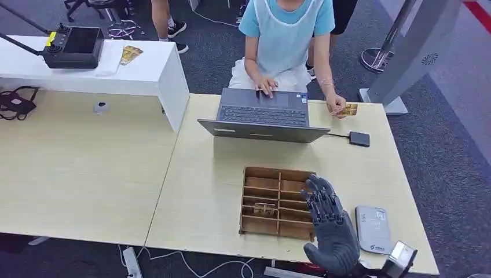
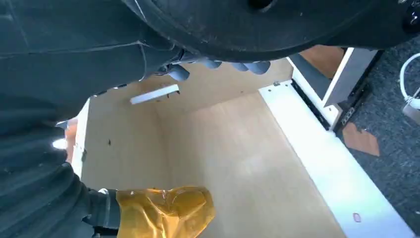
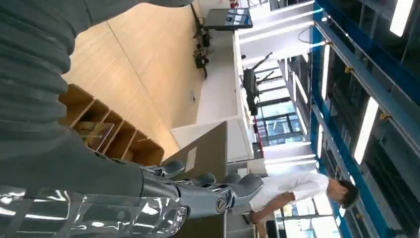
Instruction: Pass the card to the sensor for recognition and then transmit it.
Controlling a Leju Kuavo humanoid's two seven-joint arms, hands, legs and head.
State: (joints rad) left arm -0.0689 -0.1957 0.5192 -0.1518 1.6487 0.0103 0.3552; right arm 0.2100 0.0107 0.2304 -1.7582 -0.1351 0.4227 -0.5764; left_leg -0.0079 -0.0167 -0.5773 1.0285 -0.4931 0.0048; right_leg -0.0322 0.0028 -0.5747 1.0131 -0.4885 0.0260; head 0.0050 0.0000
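Even overhead light lay soft on the pale table (image 1: 197, 191), with faint shadows. Ceiling light strips (image 3: 366, 129) glared white near the windows; the left wrist view was dim and blurred.

Looking down from high over the wooden tray (image 1: 278, 202) in the head view, facing forward across the desk. Sitting close behind the right hand (image 3: 198, 196) in the right wrist view, turned sideways, sharing that tray (image 3: 106, 134). Facing pale boards in the left wrist view.
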